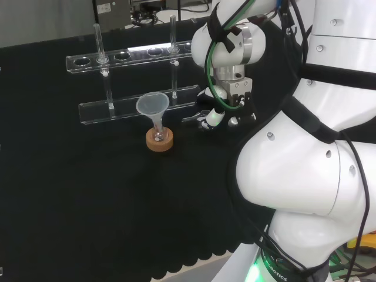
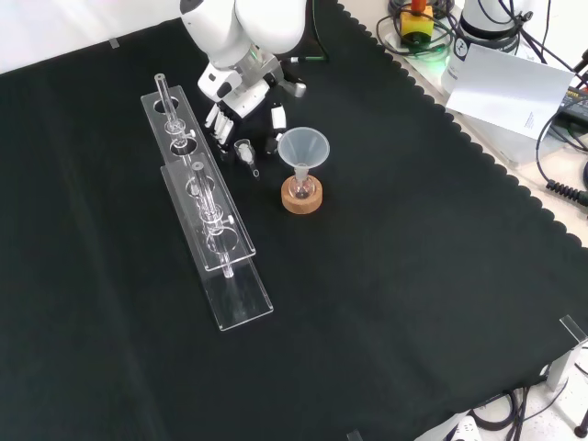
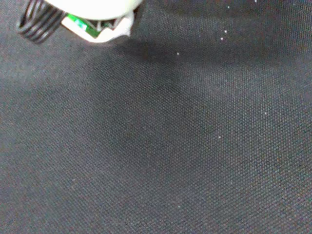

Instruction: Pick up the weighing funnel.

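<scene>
In the front view I see the hand [image 2: 243,99] low over the black cloth [image 2: 395,303], near the far end of the clear rack [image 2: 209,216]. Its fingers [image 2: 220,124] point down and look straight, and the thumb [image 2: 277,117] stands apart from them, so the hand is spread and grips nothing that I can make out. The weighing funnel [image 2: 245,150] lies on the cloth just below the fingers, between them and the thumb. I cannot tell whether a fingertip touches it. Just to its right in this view stands the funnel [image 2: 303,147], mouth up, its stem in a small flask on a cork ring [image 2: 301,197]. In the head view the hand [image 1: 235,97] hangs to the right of the funnel [image 1: 153,106] and the cork ring [image 1: 159,141], and the rack [image 1: 126,59] stands behind them.
</scene>
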`<state>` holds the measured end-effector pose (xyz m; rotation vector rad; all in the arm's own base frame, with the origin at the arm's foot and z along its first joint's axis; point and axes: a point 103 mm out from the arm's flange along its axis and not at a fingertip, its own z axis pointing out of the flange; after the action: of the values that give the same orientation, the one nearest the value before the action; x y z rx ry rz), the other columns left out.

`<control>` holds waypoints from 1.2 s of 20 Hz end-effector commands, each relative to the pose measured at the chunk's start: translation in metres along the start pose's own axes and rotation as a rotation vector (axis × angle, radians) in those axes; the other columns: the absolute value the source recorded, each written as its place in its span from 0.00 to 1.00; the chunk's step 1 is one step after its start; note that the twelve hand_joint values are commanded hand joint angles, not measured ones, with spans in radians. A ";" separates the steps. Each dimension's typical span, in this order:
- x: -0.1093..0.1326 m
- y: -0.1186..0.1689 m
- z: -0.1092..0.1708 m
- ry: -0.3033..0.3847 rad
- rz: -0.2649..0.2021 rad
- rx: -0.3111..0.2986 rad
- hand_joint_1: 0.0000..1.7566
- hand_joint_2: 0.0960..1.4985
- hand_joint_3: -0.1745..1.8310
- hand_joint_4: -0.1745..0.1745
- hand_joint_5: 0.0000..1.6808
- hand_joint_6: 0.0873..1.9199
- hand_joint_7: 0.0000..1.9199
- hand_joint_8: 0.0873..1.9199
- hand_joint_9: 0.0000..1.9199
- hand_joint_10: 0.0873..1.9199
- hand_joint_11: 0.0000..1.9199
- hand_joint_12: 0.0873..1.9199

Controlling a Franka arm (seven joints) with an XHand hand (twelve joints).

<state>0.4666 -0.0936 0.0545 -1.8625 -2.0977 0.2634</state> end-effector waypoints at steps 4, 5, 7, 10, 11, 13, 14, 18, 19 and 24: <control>-0.003 -0.001 0.002 0.002 0.004 -0.004 0.52 0.37 0.43 0.41 0.29 0.35 0.29 0.36 0.35 0.26 0.19 0.67; -0.003 -0.001 0.003 -0.002 0.005 -0.005 0.53 0.37 0.43 0.42 0.29 0.35 0.29 0.36 0.35 0.26 0.19 0.67; -0.003 0.000 0.003 -0.004 0.004 -0.008 0.53 0.37 0.43 0.42 0.30 0.36 0.30 0.36 0.35 0.26 0.19 0.67; -0.005 0.001 0.004 -0.003 0.007 -0.010 0.53 0.37 0.43 0.43 0.31 0.37 0.30 0.36 0.36 0.26 0.19 0.67; -0.005 0.001 0.004 -0.002 0.006 -0.013 0.53 0.37 0.43 0.44 0.31 0.37 0.30 0.36 0.36 0.26 0.19 0.67; -0.004 0.001 0.004 0.001 0.005 -0.013 0.53 0.37 0.43 0.44 0.31 0.38 0.30 0.36 0.36 0.26 0.20 0.67; -0.004 0.001 0.004 0.000 0.005 -0.013 0.53 0.37 0.43 0.44 0.31 0.39 0.30 0.36 0.36 0.26 0.20 0.67; 0.000 0.003 0.004 -0.004 0.001 -0.004 0.53 0.38 0.43 0.45 0.31 0.39 0.30 0.36 0.36 0.26 0.20 0.66; 0.001 0.004 0.004 -0.004 -0.001 -0.004 0.53 0.38 0.43 0.45 0.31 0.40 0.30 0.36 0.36 0.26 0.20 0.66; 0.004 0.005 0.005 -0.007 -0.007 -0.002 0.53 0.38 0.43 0.45 0.32 0.40 0.30 0.36 0.37 0.26 0.20 0.66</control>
<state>0.4693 -0.0889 0.0493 -1.8605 -2.1097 0.2631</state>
